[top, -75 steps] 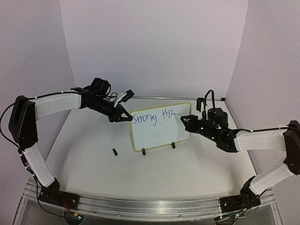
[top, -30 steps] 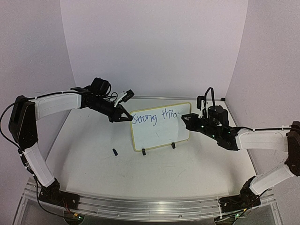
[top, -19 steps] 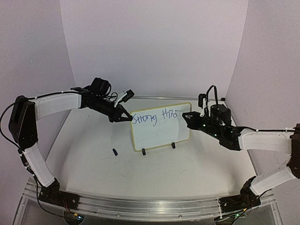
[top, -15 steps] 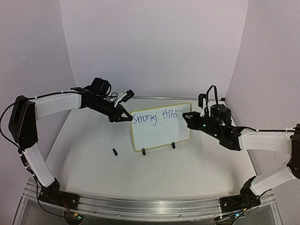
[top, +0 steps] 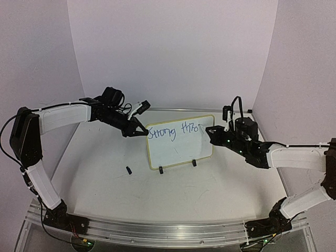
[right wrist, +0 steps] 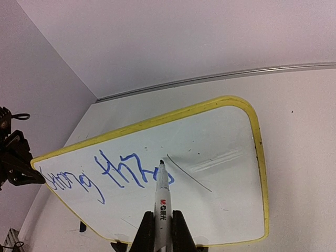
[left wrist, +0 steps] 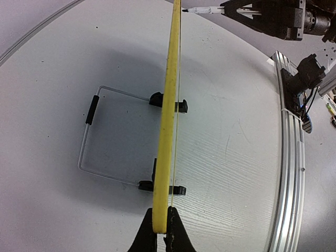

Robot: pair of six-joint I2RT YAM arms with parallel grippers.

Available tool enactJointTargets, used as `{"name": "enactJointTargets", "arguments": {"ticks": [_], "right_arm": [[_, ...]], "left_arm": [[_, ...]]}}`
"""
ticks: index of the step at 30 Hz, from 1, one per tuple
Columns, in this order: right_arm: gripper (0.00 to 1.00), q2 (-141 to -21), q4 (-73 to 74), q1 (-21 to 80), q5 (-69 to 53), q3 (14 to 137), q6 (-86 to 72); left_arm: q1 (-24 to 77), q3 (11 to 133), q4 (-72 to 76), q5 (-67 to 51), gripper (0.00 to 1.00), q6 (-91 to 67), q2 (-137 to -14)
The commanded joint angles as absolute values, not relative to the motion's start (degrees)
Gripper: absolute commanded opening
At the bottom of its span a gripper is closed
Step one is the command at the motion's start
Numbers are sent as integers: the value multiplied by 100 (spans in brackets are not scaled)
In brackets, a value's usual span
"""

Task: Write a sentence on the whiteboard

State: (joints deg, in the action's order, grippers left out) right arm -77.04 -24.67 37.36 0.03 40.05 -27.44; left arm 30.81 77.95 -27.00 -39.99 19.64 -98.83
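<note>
Whiteboard (top: 178, 149) stands on the counter (top: 173, 199) seen from above, left tool (top: 143, 132) at its 9 o'clock edge, right tool (top: 210, 131) at 2 o'clock. Left wrist alone shows that tool pinching the yellow frame (left wrist: 167, 105). Right wrist shows its tool clamping a marker (right wrist: 161, 194), tip by the blue writing (right wrist: 123, 170).

whiteboard (top: 178, 149) between left claw (top: 144, 132) and right claw (top: 208, 130), marker (right wrist: 162, 202) against it
</note>
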Motion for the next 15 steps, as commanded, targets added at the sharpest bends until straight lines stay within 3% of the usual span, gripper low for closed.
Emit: {"name": "enactJointTargets", "arguments": {"ticks": [1, 15], "right_arm": [[0, -7816, -2436, 3718, 174, 4095, -2715], [0, -7899, -2177, 3721, 156, 3981, -2850]], "left_arm": [[3147, 7805, -3122, -3542, 0, 2233, -9939], [3146, 7807, -3119, -3551, 0, 2236, -9941]]}}
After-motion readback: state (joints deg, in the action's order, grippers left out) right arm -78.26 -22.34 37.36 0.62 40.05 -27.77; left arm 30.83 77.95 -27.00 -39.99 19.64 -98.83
